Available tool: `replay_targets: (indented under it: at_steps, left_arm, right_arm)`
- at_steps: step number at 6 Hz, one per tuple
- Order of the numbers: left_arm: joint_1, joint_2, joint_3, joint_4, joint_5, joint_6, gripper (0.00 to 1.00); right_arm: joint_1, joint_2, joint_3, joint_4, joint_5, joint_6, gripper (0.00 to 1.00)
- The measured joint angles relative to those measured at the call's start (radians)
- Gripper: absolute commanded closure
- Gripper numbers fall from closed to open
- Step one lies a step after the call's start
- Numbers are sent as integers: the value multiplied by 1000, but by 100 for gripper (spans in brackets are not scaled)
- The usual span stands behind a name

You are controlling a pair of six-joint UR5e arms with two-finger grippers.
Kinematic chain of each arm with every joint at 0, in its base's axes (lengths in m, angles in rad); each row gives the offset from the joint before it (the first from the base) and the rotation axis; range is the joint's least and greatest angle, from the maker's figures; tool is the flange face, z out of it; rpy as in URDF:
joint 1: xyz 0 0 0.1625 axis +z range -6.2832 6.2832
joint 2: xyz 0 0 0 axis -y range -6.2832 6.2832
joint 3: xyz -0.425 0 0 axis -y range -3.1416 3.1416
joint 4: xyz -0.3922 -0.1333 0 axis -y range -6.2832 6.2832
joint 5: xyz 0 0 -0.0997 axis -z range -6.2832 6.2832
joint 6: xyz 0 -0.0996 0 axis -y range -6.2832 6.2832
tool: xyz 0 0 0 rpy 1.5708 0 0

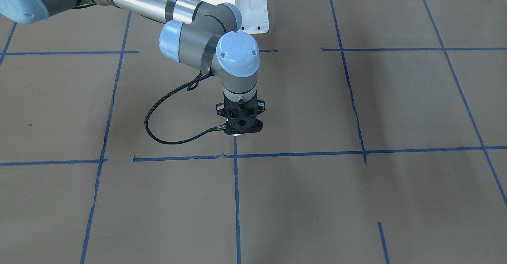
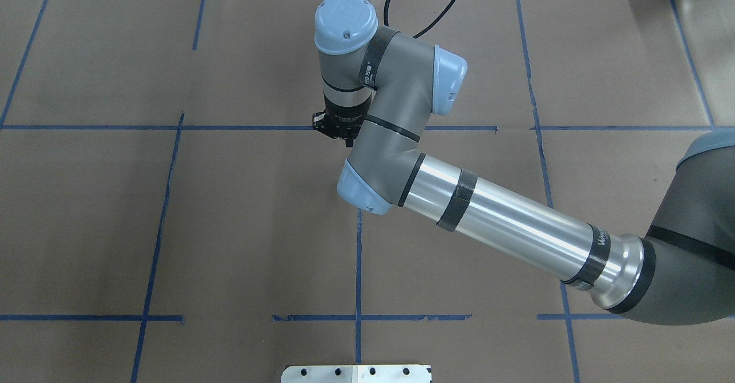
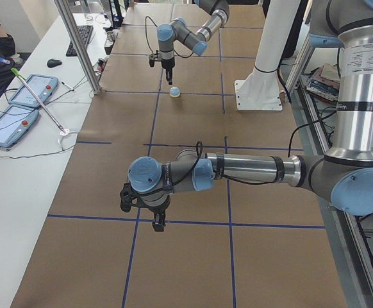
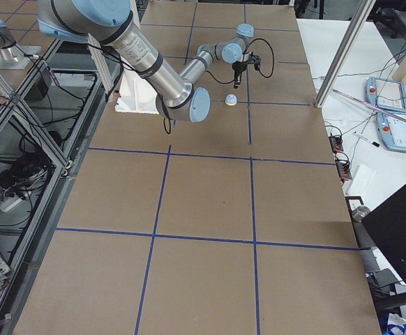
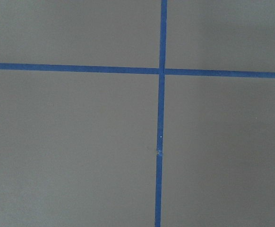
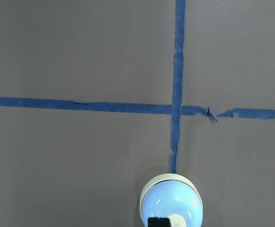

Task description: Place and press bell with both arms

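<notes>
The light-blue bell with its cream base stands on the brown table, on a blue tape line near a tape crossing. It also shows in the left view and the right view. From the front only a pale sliver of the bell shows under the gripper. My right gripper points straight down just above the bell and looks shut and empty. One black fingertip sits over the dome beside the cream button. My left gripper hangs over a tape crossing far from the bell. I cannot tell whether it is open or shut.
The white pedestal base stands behind the right arm. A side bench with tablets, a keyboard and a metal post runs along the table's far side, with an operator at its edge. Blue tape lines grid the brown table.
</notes>
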Motion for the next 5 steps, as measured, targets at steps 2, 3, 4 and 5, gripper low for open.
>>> replay_targets:
  at_steps: [2,3,4,5]
  left_arm:
    - [0,0,2,0,0,0,0]
    - [1,0,2,0,0,0,0]
    - [1,0,3,-1,2,1,0]
    - [1,1,7,-12,3,1,0]
  right_arm:
    - [70,-29,85,-88,36,-14,0]
    - [114,-78,148,-122,53,-50,0]
    - [172,-144,195,-135,80,-131,0]
    - [249,-229,229,-139,119,-268,0]
